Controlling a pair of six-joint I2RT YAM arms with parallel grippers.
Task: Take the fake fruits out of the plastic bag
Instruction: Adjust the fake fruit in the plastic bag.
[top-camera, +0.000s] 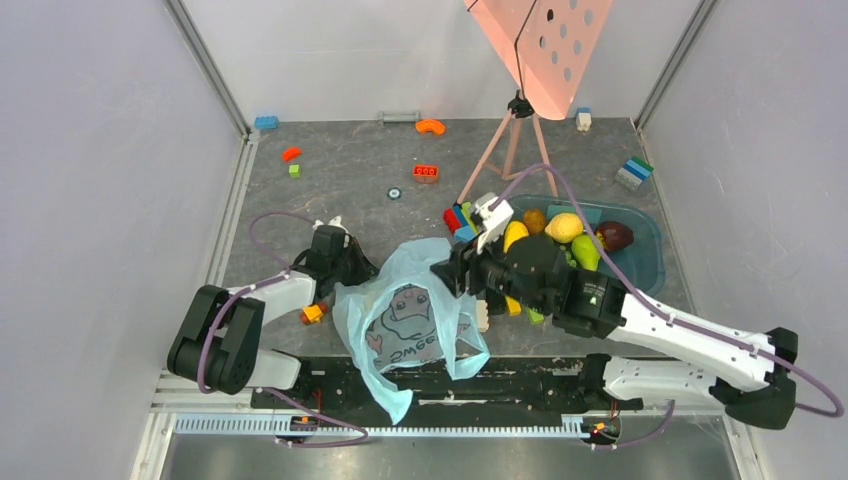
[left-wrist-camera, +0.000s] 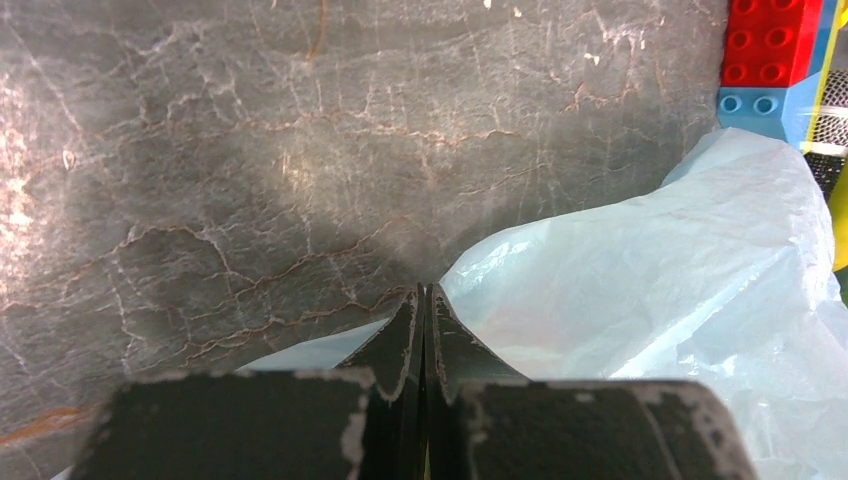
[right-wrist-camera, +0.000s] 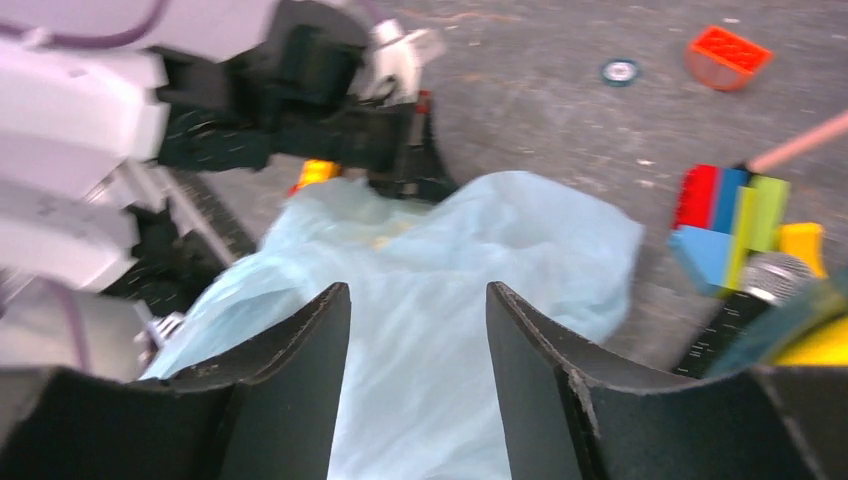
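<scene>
Fake fruits (top-camera: 563, 227) lie heaped in a teal see-through tub (top-camera: 645, 250) toward the right edge of the desk (top-camera: 350, 170). I can make out a yellow lemon, a green pear (top-camera: 585, 252), a dark maroon plum-like one (top-camera: 614, 236) and a small orange (top-camera: 534, 220). The right arm hides part of the heap.

Just left of the tub, at the middle of the desk's near edge, the light blue plastic bag (top-camera: 410, 320) lies crumpled. Its dark printed figure faces up and one loop trails over the near edge. Whether any fruit is inside it I cannot tell.

The left claw (top-camera: 345, 265) sits at the bag's left rim with its fingers (left-wrist-camera: 400, 340) pressed tight together. Pale film shows on both sides of them, so it looks pinched onto the plastic.

The right claw (right-wrist-camera: 418, 295) hangs over the bag's right part, its fingers (right-wrist-camera: 535, 340) partly spread with nothing between them, only the bag below.

A stack of red, blue, green and yellow toy bricks (top-camera: 458, 220) stands between the bag's far corner and the tub. A small yellow-orange piece (top-camera: 313, 313) lies beside the left arm. A red brick (top-camera: 426, 173) lies farther back, and a pink perforated panel (top-camera: 540, 45) stands on a tripod near the far edge.
</scene>
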